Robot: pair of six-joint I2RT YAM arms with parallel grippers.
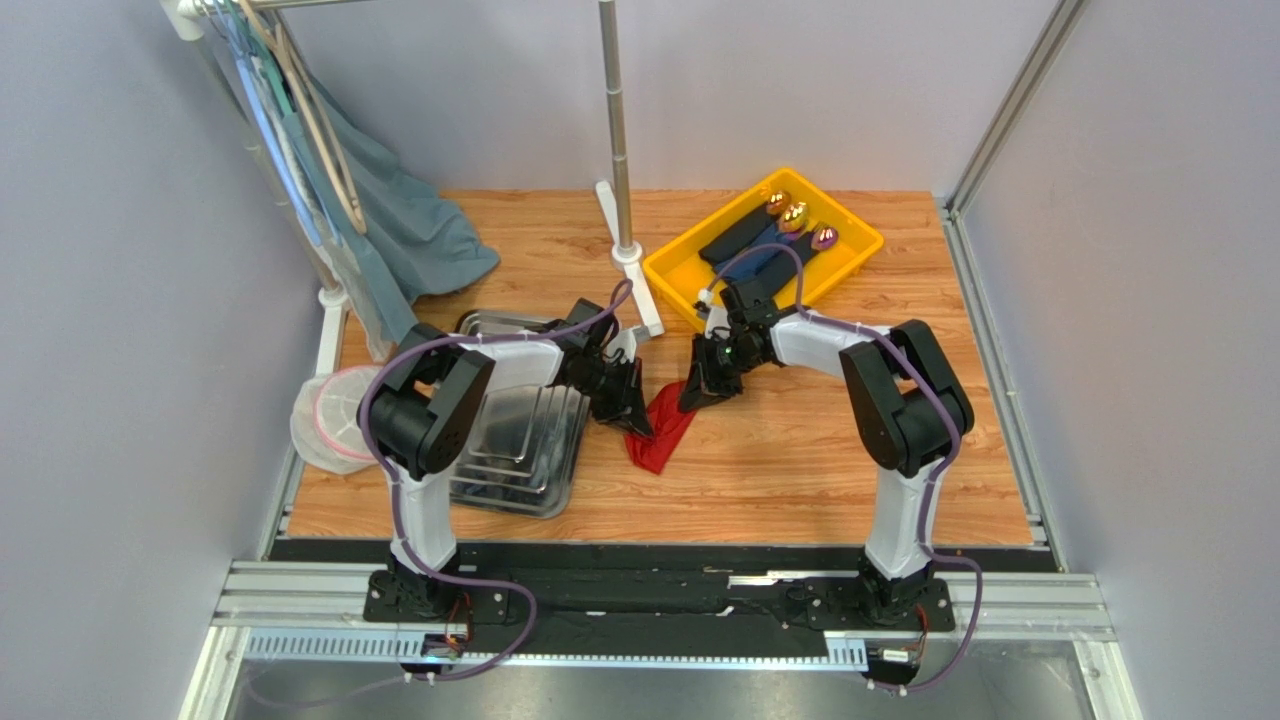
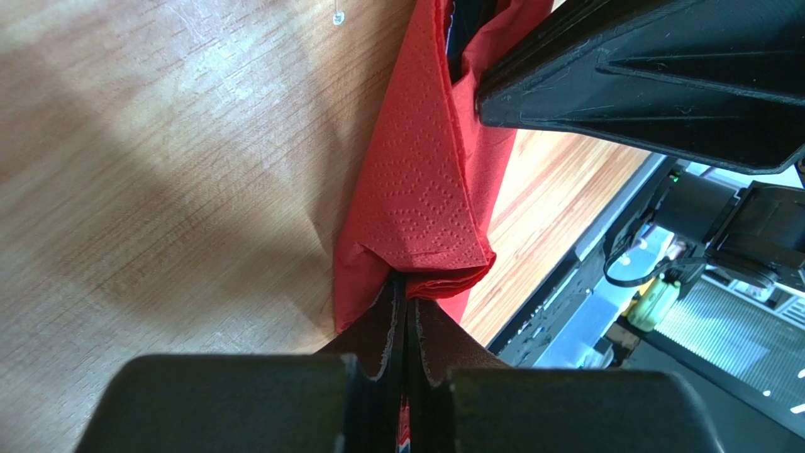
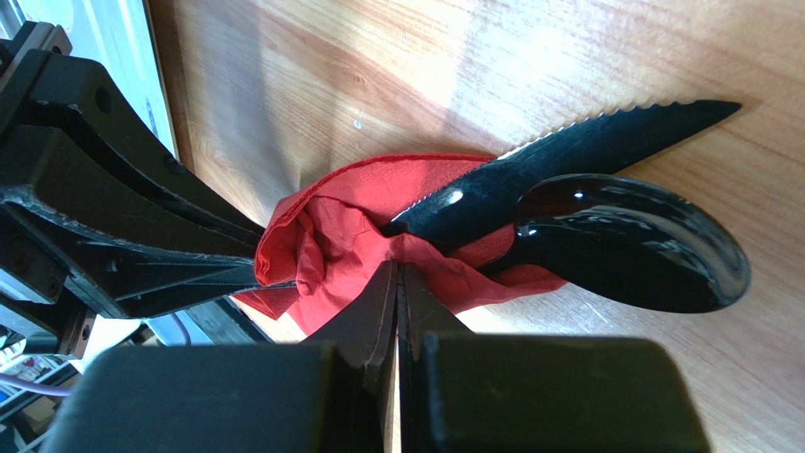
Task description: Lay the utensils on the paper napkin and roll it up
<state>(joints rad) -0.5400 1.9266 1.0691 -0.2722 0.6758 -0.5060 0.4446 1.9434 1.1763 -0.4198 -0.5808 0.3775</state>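
Observation:
The red paper napkin (image 1: 661, 431) lies bunched on the wooden table between both grippers, wrapped round the handles of the black utensils. In the right wrist view a serrated knife (image 3: 605, 142) and a spoon (image 3: 652, 260) stick out of the napkin (image 3: 340, 236). My left gripper (image 1: 622, 402) is shut on one end of the napkin (image 2: 416, 189), with red paper showing between its jaws (image 2: 406, 283). My right gripper (image 1: 703, 387) is shut, its tips (image 3: 397, 267) pinching a fold of the napkin just below the knife. The left gripper's fingers (image 3: 142, 255) reach in from the left.
A yellow bin (image 1: 860, 248) with dark rolled napkins stands behind the right arm. Stacked steel trays (image 1: 519, 450) and a white bowl (image 1: 331, 423) sit on the left. A white stand's pole (image 1: 616, 150) and a hanging grey-blue cloth (image 1: 413, 225) are at the back.

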